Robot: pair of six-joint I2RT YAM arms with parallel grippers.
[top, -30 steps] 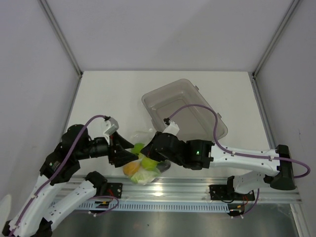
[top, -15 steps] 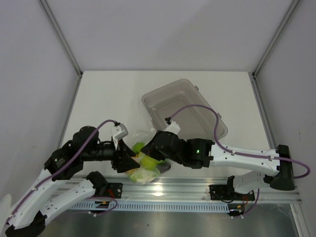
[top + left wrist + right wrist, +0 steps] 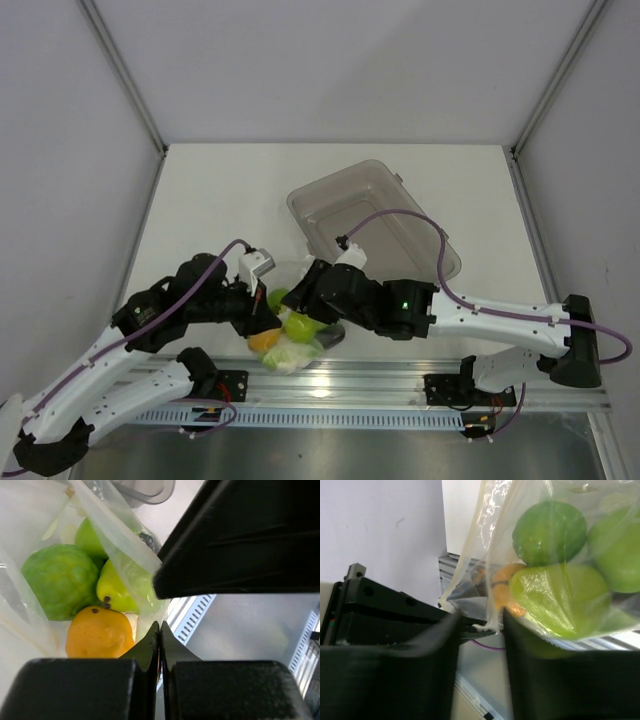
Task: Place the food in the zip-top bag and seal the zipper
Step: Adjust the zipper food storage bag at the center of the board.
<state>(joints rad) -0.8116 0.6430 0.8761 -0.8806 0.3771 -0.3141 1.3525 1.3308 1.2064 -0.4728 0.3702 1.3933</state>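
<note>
while the zip-top bag (image 3: 287,350) sits at the near edge of the table (image 3: 220,200) between both arms, the food (image 3: 60,580) inside it, left fingers (image 3: 146,650) are pressed tight together beside its film; right fingers (image 3: 435,640) stand narrowly apart, loose film hanging between.

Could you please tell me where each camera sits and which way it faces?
Top external: above and behind the bases, looking down on the table, bin, left arm and right arm.
Left wrist: on the left arm, looking along shut left jaws into the zip-top bag.
Right wrist: on the right arm, looking past parted right jaws at that bag.
Shared: both wrist views show the orange fruit.
</note>
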